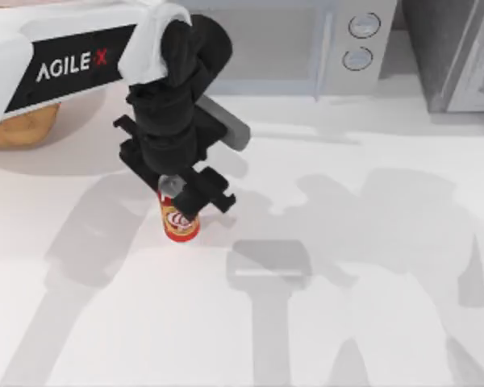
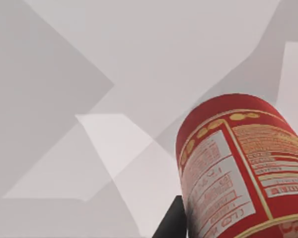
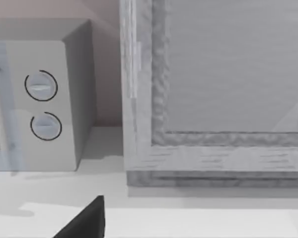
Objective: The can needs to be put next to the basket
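The small red and orange-yellow can [image 1: 180,222] stands upright left of the table's middle. My left gripper [image 1: 187,192] comes down on it from above and is shut on its upper part. The left wrist view shows the can's red label [image 2: 243,168] close up, with one black finger [image 2: 171,223] against its side. Only a tan-brown piece of the basket [image 1: 20,127] shows at the far left edge, under my left arm and well apart from the can. In the right wrist view a dark finger [image 3: 84,222] of my right gripper is low above the table's back.
A white microwave [image 1: 306,40] with two round knobs stands at the back centre. A grey cabinet [image 1: 460,56] stands at the back right. The microwave [image 3: 39,99] and the cabinet [image 3: 228,99] are close in front of the right wrist camera. White tabletop spreads to the front and right of the can.
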You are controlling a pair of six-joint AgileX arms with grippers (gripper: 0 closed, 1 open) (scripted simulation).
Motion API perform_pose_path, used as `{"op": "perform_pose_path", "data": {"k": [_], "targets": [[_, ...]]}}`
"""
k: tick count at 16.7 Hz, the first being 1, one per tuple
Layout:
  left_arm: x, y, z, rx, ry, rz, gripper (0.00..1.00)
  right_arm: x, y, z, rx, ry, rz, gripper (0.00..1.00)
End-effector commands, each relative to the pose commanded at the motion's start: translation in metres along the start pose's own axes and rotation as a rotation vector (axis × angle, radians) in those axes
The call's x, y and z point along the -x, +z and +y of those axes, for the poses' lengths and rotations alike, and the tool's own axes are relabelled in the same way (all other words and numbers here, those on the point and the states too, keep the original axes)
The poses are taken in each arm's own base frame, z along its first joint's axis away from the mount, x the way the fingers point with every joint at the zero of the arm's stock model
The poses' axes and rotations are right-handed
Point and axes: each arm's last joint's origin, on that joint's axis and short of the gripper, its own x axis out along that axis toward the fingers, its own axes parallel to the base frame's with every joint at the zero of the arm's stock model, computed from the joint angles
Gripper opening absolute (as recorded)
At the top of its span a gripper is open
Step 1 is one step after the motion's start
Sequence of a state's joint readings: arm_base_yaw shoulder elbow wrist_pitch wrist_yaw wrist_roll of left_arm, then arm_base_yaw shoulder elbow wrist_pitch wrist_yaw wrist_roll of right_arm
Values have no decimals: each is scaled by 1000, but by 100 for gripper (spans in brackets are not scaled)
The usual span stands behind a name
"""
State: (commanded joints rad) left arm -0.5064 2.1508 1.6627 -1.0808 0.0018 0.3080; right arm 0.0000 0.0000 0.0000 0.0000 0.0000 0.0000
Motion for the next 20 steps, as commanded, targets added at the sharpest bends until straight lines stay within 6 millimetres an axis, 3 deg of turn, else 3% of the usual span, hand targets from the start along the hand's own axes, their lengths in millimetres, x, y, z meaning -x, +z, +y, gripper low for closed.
{"op": "perform_pose_path", "data": {"k": [3,4,14,17,20], "targets": [[0,0,0,0,0,0,2,0,0,0,0,0,0,100],[0,0,0,0,0,0,0,0,0,0,0,0,0,100],[-1,-3,-1,9,0,14,0,0,0,0,0,0,0,100],[-14,-25,5,90,-3,116,0,0,0,0,0,0,0,100],[-27,-66,30,243,-11,240,0,0,0,0,0,0,0,100]]}}
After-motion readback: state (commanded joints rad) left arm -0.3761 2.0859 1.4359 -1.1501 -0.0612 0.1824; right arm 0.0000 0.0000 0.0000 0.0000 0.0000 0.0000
